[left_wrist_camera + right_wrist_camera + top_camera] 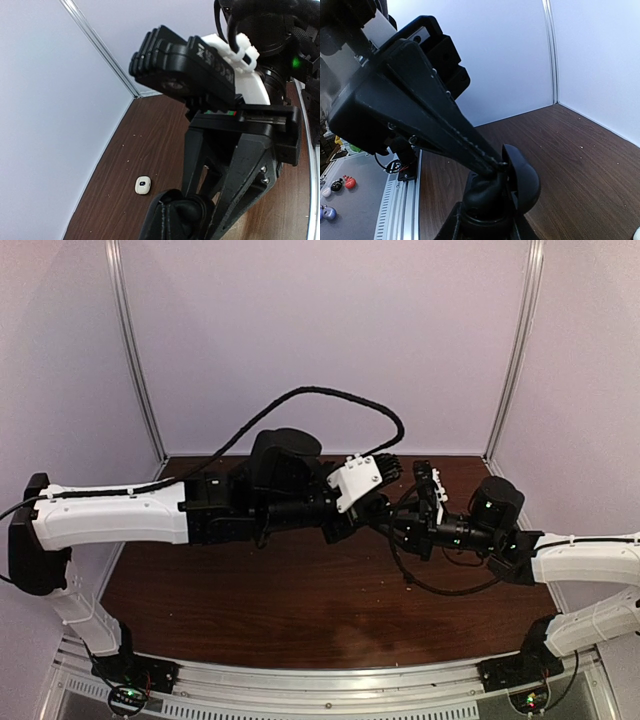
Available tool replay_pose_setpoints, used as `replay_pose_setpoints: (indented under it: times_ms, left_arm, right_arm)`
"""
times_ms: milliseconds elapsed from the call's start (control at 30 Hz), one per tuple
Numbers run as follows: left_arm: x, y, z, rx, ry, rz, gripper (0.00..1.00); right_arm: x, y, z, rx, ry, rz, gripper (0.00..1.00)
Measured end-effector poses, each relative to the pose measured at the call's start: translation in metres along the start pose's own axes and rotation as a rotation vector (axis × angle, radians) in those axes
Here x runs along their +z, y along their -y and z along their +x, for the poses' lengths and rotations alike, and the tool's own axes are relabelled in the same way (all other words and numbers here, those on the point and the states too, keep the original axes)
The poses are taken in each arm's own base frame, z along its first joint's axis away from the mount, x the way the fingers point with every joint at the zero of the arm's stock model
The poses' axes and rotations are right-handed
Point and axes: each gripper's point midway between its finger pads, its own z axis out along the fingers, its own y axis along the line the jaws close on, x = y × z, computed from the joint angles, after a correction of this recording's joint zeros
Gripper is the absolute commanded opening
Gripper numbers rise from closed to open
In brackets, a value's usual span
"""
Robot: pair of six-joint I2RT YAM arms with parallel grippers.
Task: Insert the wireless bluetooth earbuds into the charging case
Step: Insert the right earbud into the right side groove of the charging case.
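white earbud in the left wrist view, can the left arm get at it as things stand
Probably not yet: the white earbud lies uncovered on the table, but the left gripper is shut and raised, its tips at a black rounded thing.

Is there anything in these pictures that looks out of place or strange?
Yes. One small white earbud lies alone on the brown table, near the wall, while the left tool is shut and the right tool is shut on a black case. Pale specks are scattered on the wood nearby.
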Motion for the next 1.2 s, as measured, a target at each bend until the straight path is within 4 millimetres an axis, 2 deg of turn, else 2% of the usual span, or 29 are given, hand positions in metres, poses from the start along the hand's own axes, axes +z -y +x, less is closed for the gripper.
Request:
replay_pose_setpoints:
  times_ms: [700,1200]
  left_arm:
    - [0.0035,-0.0072,0.0084,-0.057,-0.048,-0.083,0.00]
    - [0.0042,0.0016,0.0072,-0.032,-0.019,0.000,0.00]
  right_arm:
    - [0.0004,0.0052,0.0006,-0.014,0.001,0.024,0.00]
    - [0.0012,0.0052,0.0024,-0.022,-0.007,0.022,0.00]
